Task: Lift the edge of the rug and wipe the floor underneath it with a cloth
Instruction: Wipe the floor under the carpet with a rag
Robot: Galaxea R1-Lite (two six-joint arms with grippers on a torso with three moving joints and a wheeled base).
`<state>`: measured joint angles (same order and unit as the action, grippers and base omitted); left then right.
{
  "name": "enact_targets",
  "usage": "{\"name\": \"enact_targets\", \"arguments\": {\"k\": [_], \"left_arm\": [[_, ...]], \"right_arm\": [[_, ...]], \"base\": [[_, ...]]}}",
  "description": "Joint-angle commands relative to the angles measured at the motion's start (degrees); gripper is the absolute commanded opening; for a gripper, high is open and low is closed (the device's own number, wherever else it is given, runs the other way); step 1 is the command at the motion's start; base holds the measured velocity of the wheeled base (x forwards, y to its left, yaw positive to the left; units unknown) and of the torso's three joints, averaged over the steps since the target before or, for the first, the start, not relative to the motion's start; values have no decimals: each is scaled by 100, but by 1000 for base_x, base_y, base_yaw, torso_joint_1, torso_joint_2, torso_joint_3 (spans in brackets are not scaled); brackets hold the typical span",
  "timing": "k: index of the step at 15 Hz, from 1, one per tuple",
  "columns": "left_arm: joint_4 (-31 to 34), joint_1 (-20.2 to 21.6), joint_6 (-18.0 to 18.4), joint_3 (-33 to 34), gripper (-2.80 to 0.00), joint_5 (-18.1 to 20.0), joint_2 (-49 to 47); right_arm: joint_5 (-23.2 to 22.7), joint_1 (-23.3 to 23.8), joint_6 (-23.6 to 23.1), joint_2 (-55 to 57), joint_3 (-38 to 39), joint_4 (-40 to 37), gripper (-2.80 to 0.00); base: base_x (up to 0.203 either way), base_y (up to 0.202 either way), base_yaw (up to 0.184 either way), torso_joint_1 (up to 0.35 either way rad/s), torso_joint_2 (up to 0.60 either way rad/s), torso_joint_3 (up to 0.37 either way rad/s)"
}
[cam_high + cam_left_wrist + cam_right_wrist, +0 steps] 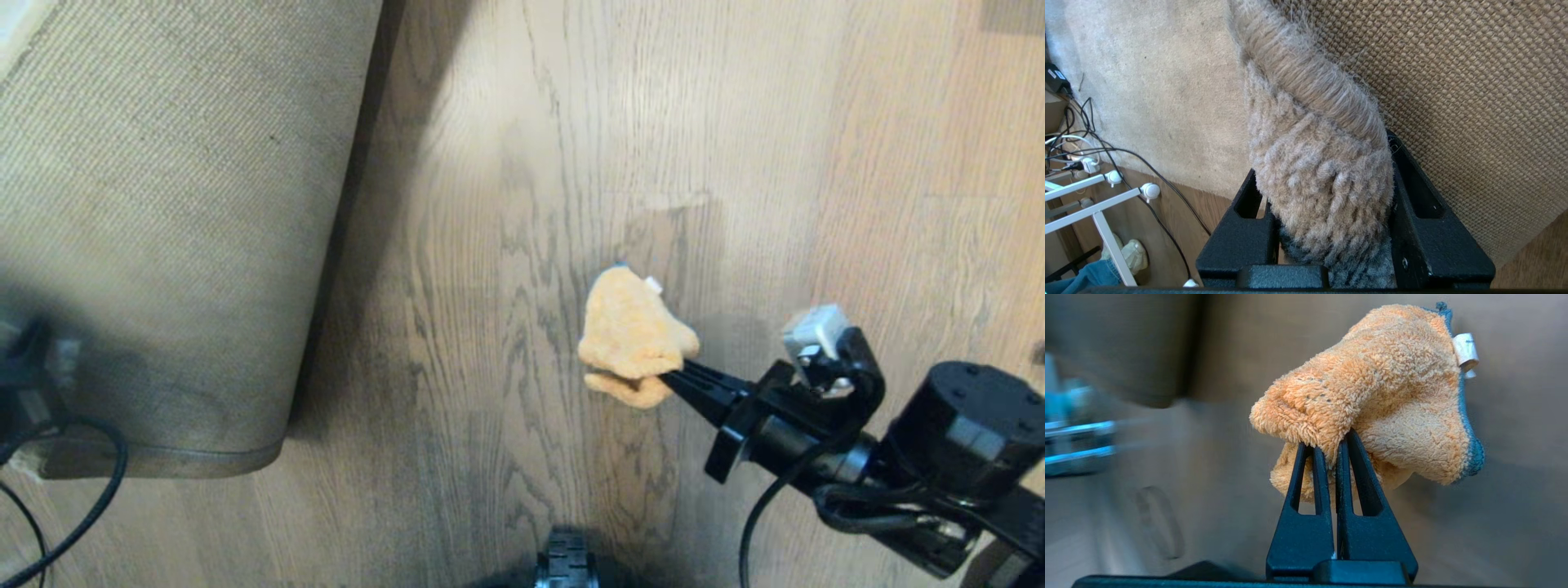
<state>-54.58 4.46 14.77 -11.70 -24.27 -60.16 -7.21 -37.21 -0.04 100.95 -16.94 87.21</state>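
The rug is folded back on the left, its tan woven backing (163, 229) facing up and the rug edge (204, 459) curving along its near side. My left gripper (1323, 163) is shut on the rug edge (1323, 192), with pile bulging between the black fingers and the backing (1453, 102) beside them. Over the bare floor (506, 204) to the right, my right gripper (676, 377) is shut on the orange cloth (633, 335). In the right wrist view the cloth (1392, 388) bunches over the closed fingertips (1349, 445), its white tag and blue edging showing.
A black cable (98, 490) loops on the floor at the near left. In the left wrist view, cables (1126, 155), white rack legs (1098, 212) and a plug lie beyond the rug. A part of my base (566, 563) shows at the near middle.
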Motion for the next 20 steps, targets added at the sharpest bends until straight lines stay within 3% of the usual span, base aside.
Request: {"name": "enact_targets", "arguments": {"k": [1,3,6,10,14,17,20], "left_arm": [[-24,2,9,67,-280,-16,-4],[-18,2,9,156,-280,-16,13],[-18,2,35,168,-280,-25,22],[-9,-16,35,177,-280,-31,13],[-11,-115,35,196,-280,-102,22],[-9,-209,35,203,-280,-271,22],[-18,-270,35,230,-280,-280,22]], "right_arm": [[-3,-747,33,555,-324,274,-280],[-1,-1263,62,1020,-751,274,-280],[8,-1582,70,1712,-1490,274,-280],[75,-1641,72,2485,-2262,274,-280],[458,-1649,80,3194,-3063,274,-280],[545,-1641,109,3493,-3334,274,-280],[920,-1604,203,3703,-3587,274,-280]], "base": [[0,0,0,0,0,0],[0,0,0,0,0,0],[0,0,0,0,0,0],[0,0,0,0,0,0],[0,0,0,0,0,0],[0,0,0,0,0,0],[0,0,0,0,0,0]]}}
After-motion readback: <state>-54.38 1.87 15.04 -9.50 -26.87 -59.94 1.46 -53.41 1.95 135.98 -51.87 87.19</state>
